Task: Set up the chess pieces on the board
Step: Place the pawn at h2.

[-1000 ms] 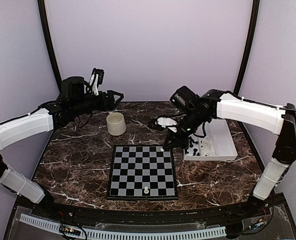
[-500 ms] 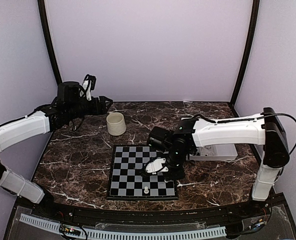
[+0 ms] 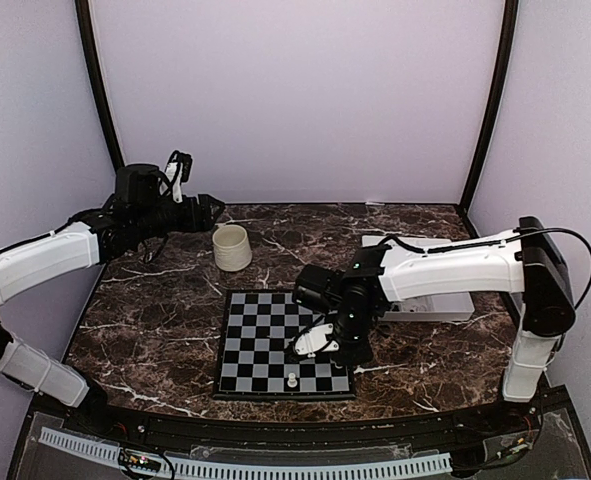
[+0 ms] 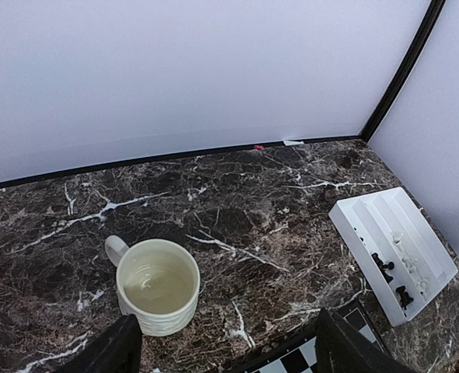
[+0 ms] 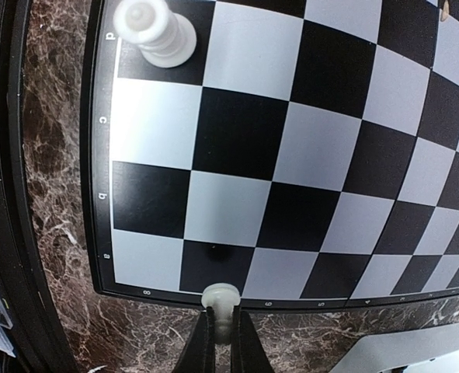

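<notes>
The board [image 3: 257, 340] lies flat in the middle of the table. One white chess piece [image 3: 292, 379] stands on its near row, seen from above in the right wrist view [image 5: 154, 31]. My right gripper [image 3: 322, 348] hangs over the board's near right part. It is shut [image 5: 220, 320] on a small white piece [image 5: 220, 298], held above the board's rim [image 5: 291, 298]. My left gripper [image 3: 215, 208] is open [image 4: 229, 353] and empty, high over the back left of the table. More black pieces [image 4: 383, 266] lie in the white tray [image 4: 392, 233].
A cream mug [image 3: 232, 247] stands behind the board's far left corner, empty inside [image 4: 158, 284]. The white tray [image 3: 445, 305] sits right of the board, partly hidden by my right arm. Curved walls close the table at the back and sides.
My right arm has swung from the tray down over the board's near right part, carrying the white piece. My left gripper has drawn back a little to the left.
</notes>
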